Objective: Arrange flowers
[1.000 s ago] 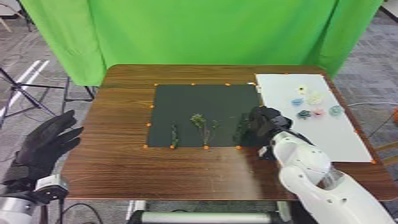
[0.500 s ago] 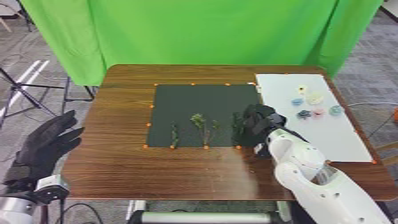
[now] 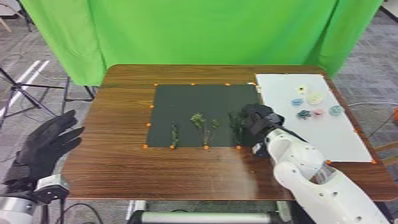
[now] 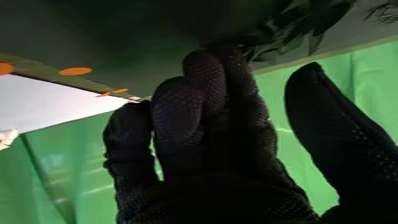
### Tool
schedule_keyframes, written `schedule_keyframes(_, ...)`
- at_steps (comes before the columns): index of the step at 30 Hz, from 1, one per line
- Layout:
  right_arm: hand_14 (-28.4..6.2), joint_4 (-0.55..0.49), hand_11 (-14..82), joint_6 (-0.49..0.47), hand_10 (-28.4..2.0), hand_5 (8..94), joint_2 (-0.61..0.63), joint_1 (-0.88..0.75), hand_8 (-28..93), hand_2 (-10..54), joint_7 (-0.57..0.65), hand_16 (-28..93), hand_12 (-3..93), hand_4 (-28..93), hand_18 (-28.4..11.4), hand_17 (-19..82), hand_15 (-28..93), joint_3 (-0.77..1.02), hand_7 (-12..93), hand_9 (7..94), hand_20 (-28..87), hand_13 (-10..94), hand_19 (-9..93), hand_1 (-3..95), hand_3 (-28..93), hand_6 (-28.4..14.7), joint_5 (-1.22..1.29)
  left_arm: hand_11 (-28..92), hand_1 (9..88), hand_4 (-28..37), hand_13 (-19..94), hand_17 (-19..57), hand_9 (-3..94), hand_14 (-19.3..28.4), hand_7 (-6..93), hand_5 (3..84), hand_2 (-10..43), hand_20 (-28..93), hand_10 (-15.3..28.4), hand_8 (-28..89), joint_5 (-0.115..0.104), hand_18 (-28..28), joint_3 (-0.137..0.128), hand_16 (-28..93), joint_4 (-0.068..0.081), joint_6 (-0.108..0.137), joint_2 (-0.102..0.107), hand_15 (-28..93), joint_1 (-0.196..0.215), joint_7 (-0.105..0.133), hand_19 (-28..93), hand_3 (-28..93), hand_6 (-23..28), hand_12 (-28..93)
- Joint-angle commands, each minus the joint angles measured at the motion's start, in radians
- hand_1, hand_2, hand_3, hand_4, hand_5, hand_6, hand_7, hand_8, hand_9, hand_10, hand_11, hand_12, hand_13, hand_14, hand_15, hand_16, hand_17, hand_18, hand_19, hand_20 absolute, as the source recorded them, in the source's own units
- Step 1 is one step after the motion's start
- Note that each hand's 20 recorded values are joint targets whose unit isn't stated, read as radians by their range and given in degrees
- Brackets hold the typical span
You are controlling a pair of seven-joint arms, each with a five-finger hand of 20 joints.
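Two hands are under your control. Your right hand (image 3: 260,120) is over the right edge of the dark mat (image 3: 185,102). In the wrist view, the fingers (image 4: 178,110) of your right hand (image 4: 209,192) are extended close together, with the thumb (image 4: 338,120) set apart from them. The leafy stem (image 3: 238,121) is just beside the fingertips, on your hand's left; you cannot confirm contact. Farther left of that hand, the mat bears a branching green sprig (image 3: 198,120) and, beyond it, a narrow green stem (image 3: 175,134). To your right hand's right is the white board (image 3: 333,142), which carries blue (image 3: 297,101), pink (image 3: 318,112) and pale yellow flower heads (image 3: 314,96). Your left hand (image 3: 43,147) is well apart, left of the table (image 3: 115,170), fingers extended with gaps between them.
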Motion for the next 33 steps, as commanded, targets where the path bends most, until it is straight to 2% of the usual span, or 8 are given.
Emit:
schedule_keyframes(1,-14.3,0.003,51.5,-0.003,-15.3,51.3,-0.006,-0.041,-14,7.3,0.066,33,35.0,-17,-22.7,23,80,-0.009,42,54.0,59,53,83,17.4,89,-6.0,-0.013,22,27.4,-25.5,20,-8.5,22.4,13.3,23.8,28.1,-2.4,9,10.2,-12,0.000,19.4,0.001,2,0.000,-0.004,-0.012,30,0.006,-0.006,42,72,1.7,17)
schedule_keyframes(7,-14.5,-0.035,53.0,-0.012,-15.2,51.7,0.014,-0.059,-13,4.4,0.130,33,35.9,-18,-23.1,23,80,0.028,41,54.1,59,54,83,16.1,87,-6.2,-0.008,22,27.4,-25.4,20,-8.5,22.4,13.3,23.8,28.1,-2.4,9,10.2,-12,-0.001,19.4,-0.005,2,-0.005,0.004,-0.016,30,0.018,-0.001,42,72,1.7,17)
schedule_keyframes(12,-14.7,-0.084,55.6,-0.037,-15.2,51.7,0.041,-0.084,-13,4.2,0.175,33,38.1,-19,-23.2,24,80,0.057,41,54.2,59,54,84,15.8,86,-6.3,-0.014,22,27.4,-25.4,20,-8.5,22.4,13.3,23.8,28.1,-2.5,9,10.2,-12,0.001,19.4,-0.003,2,-0.003,0.000,-0.016,30,0.013,-0.003,42,72,1.7,17)
schedule_keyframes(17,-15.0,-0.124,56.5,-0.102,-15.6,59.7,0.053,-0.117,-14,8.7,0.121,34,39.9,-18,-23.6,25,81,0.100,46,60.7,59,57,85,14.6,84,-4.1,0.081,22,27.4,-25.5,20,-8.5,22.4,13.4,23.8,28.1,-2.4,9,10.2,-12,-0.003,19.4,-0.004,2,-0.003,0.003,-0.015,30,0.017,-0.001,42,72,1.7,17)
schedule_keyframes(22,-15.0,-0.140,54.7,-0.161,-14.9,64.0,0.045,-0.132,-14,18.9,0.091,34,39.0,-17,-23.8,25,80,0.104,45,64.8,59,59,85,15.5,87,-3.2,0.185,22,27.4,-25.5,20,-8.5,22.4,13.3,23.8,28.2,-2.4,9,10.2,-12,-0.002,19.4,-0.002,2,-0.002,0.002,-0.012,30,0.015,0.000,42,72,1.7,17)
schedule_keyframes(26,-15.0,-0.147,53.4,-0.161,-14.8,64.5,0.041,-0.143,-3,23.8,0.051,34,38.1,-17,-23.7,25,80,0.100,43,66.1,59,59,85,15.2,88,-3.1,0.215,22,27.5,-25.5,20,-8.4,22.5,13.3,23.9,28.2,-2.3,9,10.2,-12,-0.003,19.4,-0.003,2,-0.003,0.002,-0.013,30,0.014,-0.001,42,72,1.7,17)
schedule_keyframes(33,-14.9,-0.170,52.8,-0.206,-14.6,65.6,0.038,-0.148,1,25.6,0.039,35,37.9,-16,-23.7,26,80,0.096,41,67.3,59,60,86,14.8,88,-3.2,0.226,22,27.5,-25.4,20,-8.4,22.5,13.5,23.7,28.2,-2.4,9,10.2,-12,-0.002,19.4,-0.004,2,-0.003,0.003,-0.015,30,0.016,-0.002,42,72,1.7,17)
